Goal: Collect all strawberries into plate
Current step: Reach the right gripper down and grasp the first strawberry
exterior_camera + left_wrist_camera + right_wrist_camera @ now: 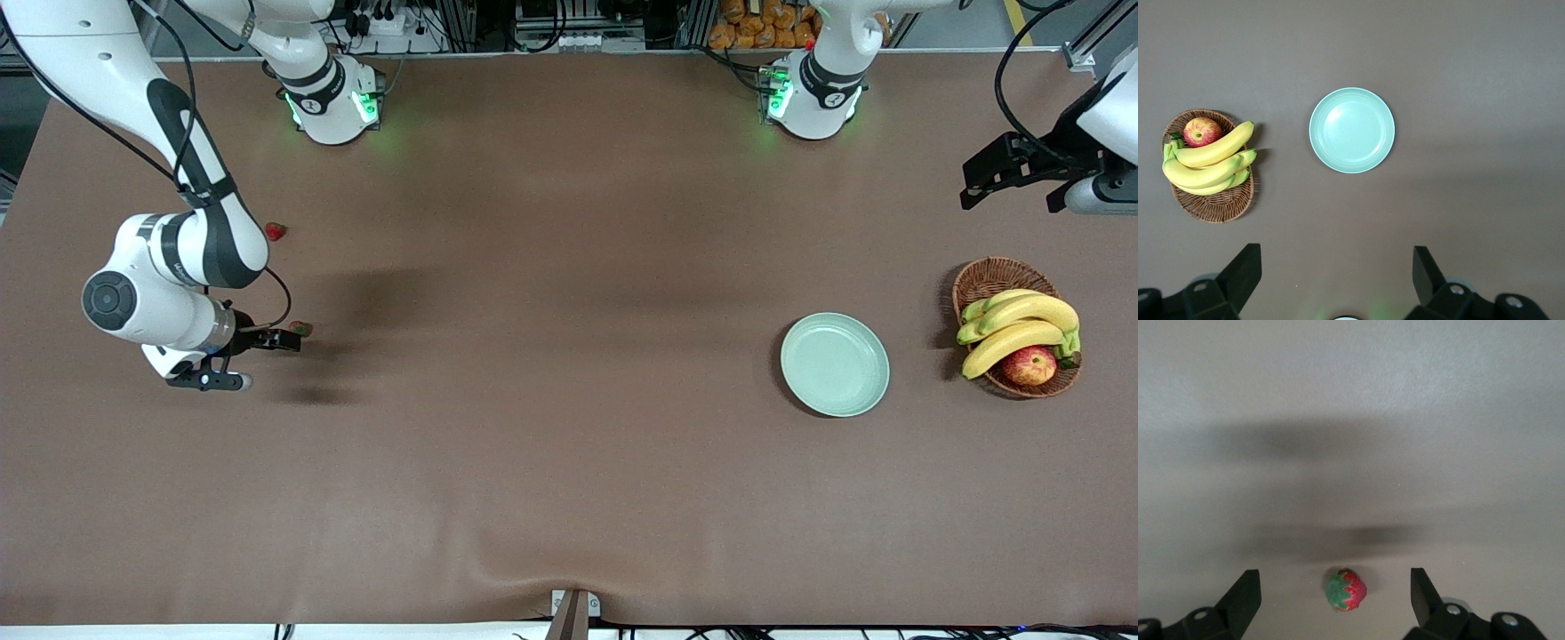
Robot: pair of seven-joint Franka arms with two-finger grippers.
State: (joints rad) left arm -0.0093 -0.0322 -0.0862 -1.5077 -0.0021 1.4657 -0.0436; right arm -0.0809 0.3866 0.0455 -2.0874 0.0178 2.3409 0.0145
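**K:** On the brown table (569, 444), biggest items first: wicker basket (987, 277) with bananas (1022, 324) and an apple (1029, 364) at the left arm's end, mint plate (835, 364) beside it, bare.

**R:** Left gripper (1013, 182)?

**K:** Parked high above that end, waiting. Jaws wide apart, nothing in them. Its wrist camera looks straight down on plate and basket, so it probably sits there to stay out of the way.

**R:** Right gripper (267, 342)?

**K:** Low over the table at the right arm's end, fingers (1245, 593) spread wide and holding nothing. One strawberry (1345, 590) lies on the table between them, untouched. Looks lined up to straddle it for a pinch.

**R:** Other berries?

**K:** A second strawberry (276, 231) lies on the table farther from the front camera, beside the right forearm. Third not visible. None on the plate yet; the carry runs most of the table's length.
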